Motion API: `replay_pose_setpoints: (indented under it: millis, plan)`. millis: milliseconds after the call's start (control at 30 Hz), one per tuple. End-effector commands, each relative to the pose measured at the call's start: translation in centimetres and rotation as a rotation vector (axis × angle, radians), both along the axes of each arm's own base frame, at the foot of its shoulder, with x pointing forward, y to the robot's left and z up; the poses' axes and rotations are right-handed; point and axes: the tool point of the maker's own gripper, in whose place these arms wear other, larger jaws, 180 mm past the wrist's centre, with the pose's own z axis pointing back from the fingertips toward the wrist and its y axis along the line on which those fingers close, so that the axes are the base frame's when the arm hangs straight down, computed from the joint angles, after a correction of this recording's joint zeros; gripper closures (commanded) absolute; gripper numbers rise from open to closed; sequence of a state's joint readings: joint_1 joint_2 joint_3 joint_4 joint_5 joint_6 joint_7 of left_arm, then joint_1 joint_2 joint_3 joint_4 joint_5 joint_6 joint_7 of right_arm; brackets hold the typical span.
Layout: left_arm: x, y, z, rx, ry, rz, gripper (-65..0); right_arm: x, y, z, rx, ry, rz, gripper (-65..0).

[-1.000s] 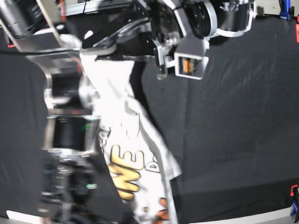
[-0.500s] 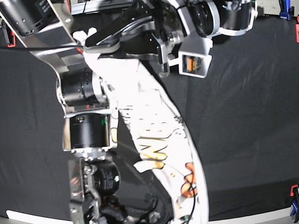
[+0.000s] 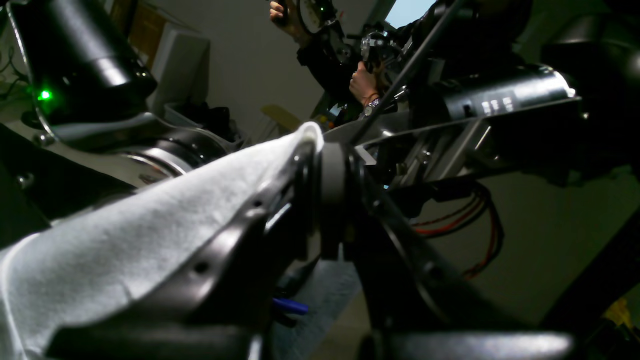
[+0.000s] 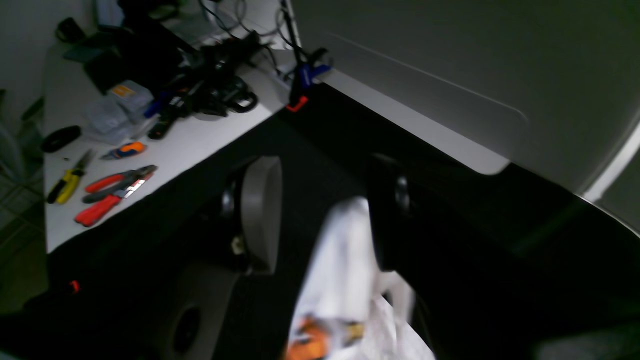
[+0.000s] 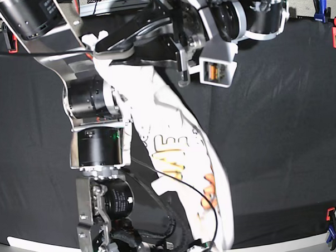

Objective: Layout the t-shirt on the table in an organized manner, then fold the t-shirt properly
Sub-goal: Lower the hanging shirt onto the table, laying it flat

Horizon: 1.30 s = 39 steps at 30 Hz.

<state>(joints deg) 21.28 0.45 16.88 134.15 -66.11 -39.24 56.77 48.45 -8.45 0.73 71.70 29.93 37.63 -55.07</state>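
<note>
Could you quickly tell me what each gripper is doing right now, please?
Left gripper: closed, pinching an edge of the t-shirt.
Right gripper: looks open, shirt cloth between the fingers, though the view is blurred.

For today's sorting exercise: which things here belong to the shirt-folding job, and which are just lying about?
Part of the job:
t-shirt
table
left gripper
right gripper

Just lying about:
red pliers
yellow cutters
blue clamp

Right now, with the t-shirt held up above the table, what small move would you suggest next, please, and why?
Probably ease the left tool outward: it pinches the t-shirt, which hangs as a narrow bunched strip above the table, not spread.
</note>
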Motion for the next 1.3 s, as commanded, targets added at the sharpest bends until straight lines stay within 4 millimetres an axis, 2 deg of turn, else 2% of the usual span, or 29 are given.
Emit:
replay_pose_setpoints:
  millis: [0,100,533,567,667,733,800,867,1000,1167,1267]
  plan:
    - [-0.5,-0.1,0.8,-0.023,-0.024,-0.015,0.0,-0.1,0.6,3.8,0.066,-0.082,0.02,-27.6]
    - [-0.8,-0.4,0.1,0.021,-0.025,-0.034,0.0,-0.1,0.7,3.8,0.067,-0.081,0.022,-27.6]
    - [-0.8,-0.4,0.1,0.018,-0.025,-0.032,0.0,-0.2,0.5,2.5,0.006,-0.042,0.025,-27.6]
    - [-0.8,-0.4,0.2,0.017,-0.026,-0.032,-2.4,-0.2,0.5,2.4,-0.001,-0.039,0.025,-27.6]
    - [-0.6,-0.3,0.3,0.011,-0.03,-0.021,-25.0,0.1,0.1,1.7,-0.044,-0.035,0.001,-27.6]
    - [-0.3,-0.4,-0.1,0.035,-0.028,-0.005,-35.6,0.4,-0.2,1.3,-0.072,-0.036,-0.019,-27.6]
    - [0.0,-0.5,-0.4,0.049,0.002,0.004,-40.2,0.6,-0.4,1.0,-0.091,-0.036,-0.031,-27.6]
    - [0.0,-0.4,-0.5,0.053,0.005,0.003,-40.4,0.6,-0.4,1.0,-0.092,-0.036,-0.031,-27.6]
    - [-0.1,-0.5,-0.6,0.059,0.004,0.0,-40.4,1.2,-2.6,-0.1,-0.124,-0.023,-0.069,-27.6]
    - [-0.5,-1.2,-3.2,0.213,-0.014,-0.028,-39.5,2.1,-7.0,-2.5,-0.188,0.01,-0.153,-27.6]
    - [-0.4,-1.2,-3.1,0.212,-0.018,-0.026,-39.6,2.2,-9.6,-4.0,-0.184,0.048,-0.203,-27.6]
